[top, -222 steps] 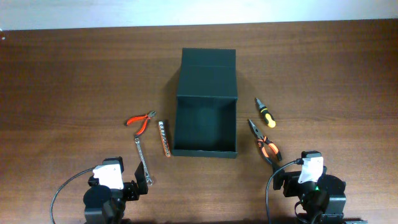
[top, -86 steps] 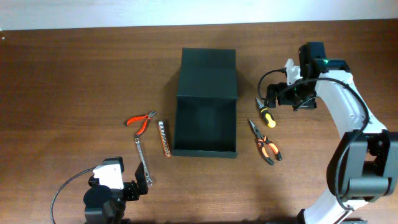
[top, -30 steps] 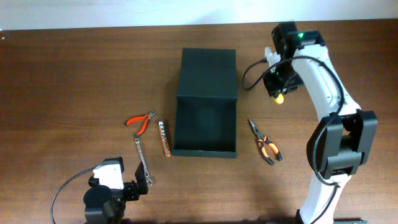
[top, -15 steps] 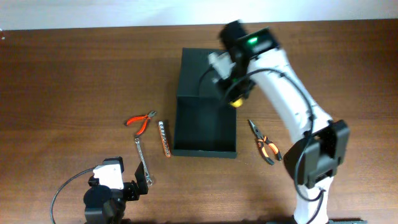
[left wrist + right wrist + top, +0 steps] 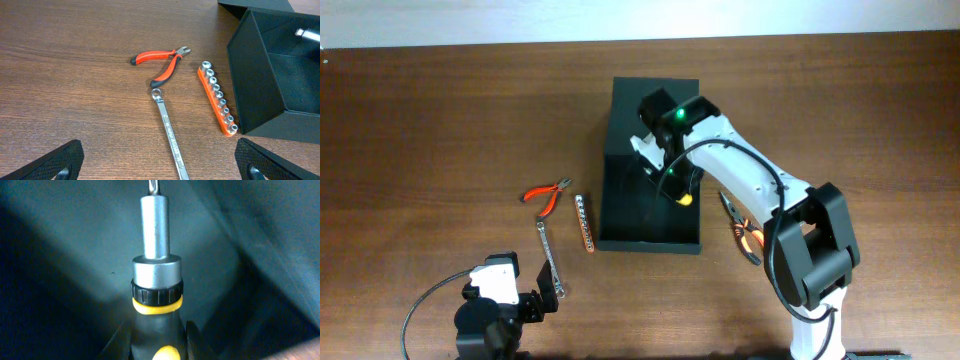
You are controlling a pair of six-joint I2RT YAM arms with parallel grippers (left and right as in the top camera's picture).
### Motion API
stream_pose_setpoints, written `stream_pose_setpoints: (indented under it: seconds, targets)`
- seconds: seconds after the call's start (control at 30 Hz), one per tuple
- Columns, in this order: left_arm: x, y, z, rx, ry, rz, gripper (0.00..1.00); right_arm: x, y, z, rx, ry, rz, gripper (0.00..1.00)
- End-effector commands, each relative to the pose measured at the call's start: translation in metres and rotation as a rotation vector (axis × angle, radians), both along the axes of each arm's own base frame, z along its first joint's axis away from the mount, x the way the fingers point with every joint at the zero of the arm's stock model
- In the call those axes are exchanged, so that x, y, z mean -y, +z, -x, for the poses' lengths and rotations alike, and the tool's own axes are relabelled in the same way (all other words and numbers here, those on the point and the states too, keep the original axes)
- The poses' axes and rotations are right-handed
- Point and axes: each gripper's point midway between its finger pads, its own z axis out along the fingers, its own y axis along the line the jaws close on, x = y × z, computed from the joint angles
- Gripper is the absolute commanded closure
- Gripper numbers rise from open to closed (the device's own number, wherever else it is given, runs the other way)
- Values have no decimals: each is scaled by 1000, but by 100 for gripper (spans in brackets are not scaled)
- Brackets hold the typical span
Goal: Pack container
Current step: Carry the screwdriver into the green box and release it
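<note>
The right gripper has carried the screwdriver over the container, and is opening to drop it inside.

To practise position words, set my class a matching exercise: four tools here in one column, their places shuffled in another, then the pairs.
1. yellow-and-black screwdriver
2. orange socket rail
3. red-handled cutters
4. orange-and-black-handled pliers

A. right of the dark green rectangular container
B. in the right hand over the container
C. beside the container's left wall
D. left of the socket rail, jaws towards it

Pairs: 1-B, 2-C, 3-D, 4-A
</note>
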Motion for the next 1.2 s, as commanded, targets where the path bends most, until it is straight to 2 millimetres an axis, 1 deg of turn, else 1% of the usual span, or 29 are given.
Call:
stream_pose_setpoints:
  seconds: [0.0,0.07,0.17,0.27,0.3,0.53,0.6,0.67,0.77,0.8,0.83,0.87,0.93,0.97,1.0,1.07,1.13,1.17]
  targets:
    - [0,0,0,6,-7,-17,1,-2,-9,5,2,18,0,75]
    - [0,0,0,6,-7,-17,1,-3,-16,4,10,17,-5,74]
    - [0,0,0,6,-7,-17,1,-4,-25,2,25,17,-13,70]
    - [0,0,0,6,-7,-17,1,-5,-30,0,39,17,-21,68]
    - [0,0,0,6,-7,-17,1,-5,-31,-1,42,17,-23,66]
    - [0,0,0,6,-7,-17,1,-7,-30,-4,54,9,-32,59]
    - [0,0,0,6,-7,-17,1,-10,-22,-7,60,-9,-42,58]
    - [0,0,0,6,-7,-17,1,-17,-4,-10,71,-7,-77,56]
    - [0,0,0,6,-7,-17,1,-25,33,-19,119,-5,-122,50]
    - [0,0,0,6,-7,-17,1,-27,50,-23,142,-4,-136,43]
    - [0,0,0,6,-7,-17,1,-28,62,-24,158,-4,-145,20]
    - [0,0,0,6,-7,-17,1,-26,79,-25,183,-8,-148,1]
    - [0,0,0,6,-7,-17,1,-16,107,-29,234,-71,-125,1]
    - [0,0,0,6,-7,-17,1,-10,122,-28,259,-101,-122,1]
    - [0,0,0,6,-7,-17,1,-4,134,-27,274,-120,-126,1]
    - [0,0,0,6,-7,-17,1,12,152,-21,286,-169,-135,1]
    - [0,0,0,6,-7,-17,1,35,164,-8,260,-241,-118,1]
    - [0,0,0,6,-7,-17,1,50,169,0,242,-286,-105,1]
